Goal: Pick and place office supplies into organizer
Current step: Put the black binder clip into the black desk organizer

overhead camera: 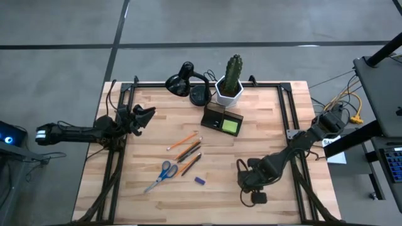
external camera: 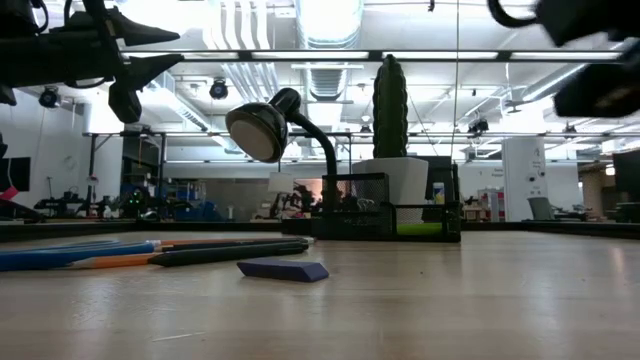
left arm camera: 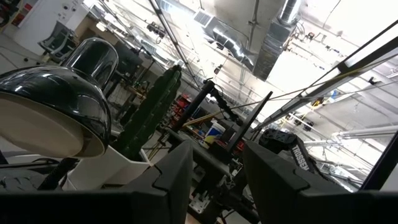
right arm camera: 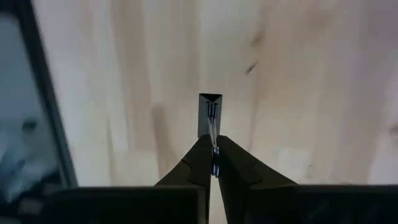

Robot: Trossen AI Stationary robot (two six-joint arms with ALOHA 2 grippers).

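Observation:
My right gripper hangs over the table's near right part, pointing down, shut on a small dark binder clip. My left gripper waits open and level above the table's left side, facing the lamp and cactus. The dark organizer stands near the far edge with a lime-green sticky pad in it. Orange and dark pencils, blue-handled scissors and a small blue block lie flat on the table's middle. My right gripper pinches the binder clip's silver wire handles between its two fingertips, coming from above and pointing down. The dark clip body hangs below the fingers, lifted clear of the wood.
A black desk lamp and a white cactus pot stand at the far edge behind the organizer. Black frame rails run along the table's sides. Bare wood lies between the supplies and my right gripper.

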